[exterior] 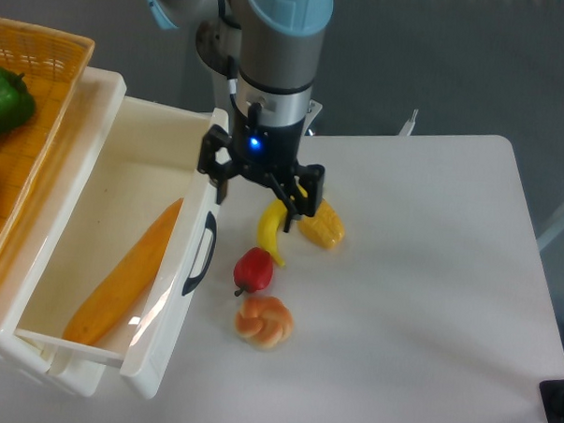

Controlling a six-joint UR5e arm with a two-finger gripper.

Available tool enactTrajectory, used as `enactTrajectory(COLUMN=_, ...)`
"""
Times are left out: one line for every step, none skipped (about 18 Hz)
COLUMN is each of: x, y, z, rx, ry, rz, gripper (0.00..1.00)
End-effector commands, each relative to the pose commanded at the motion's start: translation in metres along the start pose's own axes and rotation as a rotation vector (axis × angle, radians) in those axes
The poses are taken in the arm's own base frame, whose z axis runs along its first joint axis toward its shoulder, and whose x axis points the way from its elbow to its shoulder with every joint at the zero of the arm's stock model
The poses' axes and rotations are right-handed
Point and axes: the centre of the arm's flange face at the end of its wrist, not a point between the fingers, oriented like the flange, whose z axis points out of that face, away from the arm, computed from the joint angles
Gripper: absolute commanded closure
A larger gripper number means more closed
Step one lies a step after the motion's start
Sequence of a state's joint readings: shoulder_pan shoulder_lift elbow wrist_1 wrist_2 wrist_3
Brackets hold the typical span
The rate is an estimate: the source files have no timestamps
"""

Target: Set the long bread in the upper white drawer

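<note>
Fingers spread and holding nothing, my gripper (262,184) hangs above the table (420,274), just to the right of the upper white drawer (102,250) and over the top end of the banana (280,223), which it partly hides. One finger (217,176) sits close to the drawer's front wall, the other finger (301,195) is over the yellow corn piece (323,224) that lies beside the banana. A blue light shows on my wrist (254,143).

Inside the pulled-out drawer lies the long bread (123,277), slanted, its lower end near the front left corner and its upper tip near the right wall. It is apart from my gripper. The drawer's black handle (201,253) faces the table.

Below the banana sits a red pepper (253,269), and just below that a small knotted bun (264,322). At the upper left is a woven orange basket (39,98) with a green pepper (8,101) in it.
</note>
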State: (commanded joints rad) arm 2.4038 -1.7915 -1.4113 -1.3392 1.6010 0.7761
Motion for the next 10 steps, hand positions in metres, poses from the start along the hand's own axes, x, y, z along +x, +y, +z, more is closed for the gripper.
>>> enactTrajectory(x=-0.004, y=0.000, z=0.010, rx=-0.038, ry=-0.016, rz=0.024, gripper=0.00)
enactTrajectory(x=-0.008, y=-0.001, z=0.023, rx=-0.079, ry=-0.027, rz=0.038, gripper=0.00)
enactTrajectory(x=-0.012, y=-0.002, z=0.037, rx=-0.118, ry=-0.035, rz=0.043, gripper=0.00)
enactTrajectory(x=-0.014, y=-0.005, z=0.047, rx=-0.138, ry=-0.040, rz=0.049, gripper=0.00)
enactTrajectory(x=-0.014, y=-0.009, z=0.054, rx=-0.137, ry=-0.044, rz=0.054, gripper=0.00)
enactTrajectory(x=-0.016, y=-0.011, z=0.063, rx=-0.131, ry=-0.051, rz=0.053, gripper=0.00)
enactTrajectory(x=-0.017, y=-0.013, z=0.070, rx=-0.126, ry=-0.056, rz=0.052, gripper=0.00)
enactTrajectory(x=-0.019, y=-0.016, z=0.078, rx=-0.123, ry=-0.056, rz=0.052, gripper=0.00)
enactTrajectory(x=-0.021, y=-0.016, z=0.082, rx=-0.124, ry=-0.056, rz=0.051, gripper=0.00)
enactTrajectory(x=-0.021, y=-0.017, z=0.084, rx=-0.124, ry=-0.056, rz=0.051, gripper=0.00)
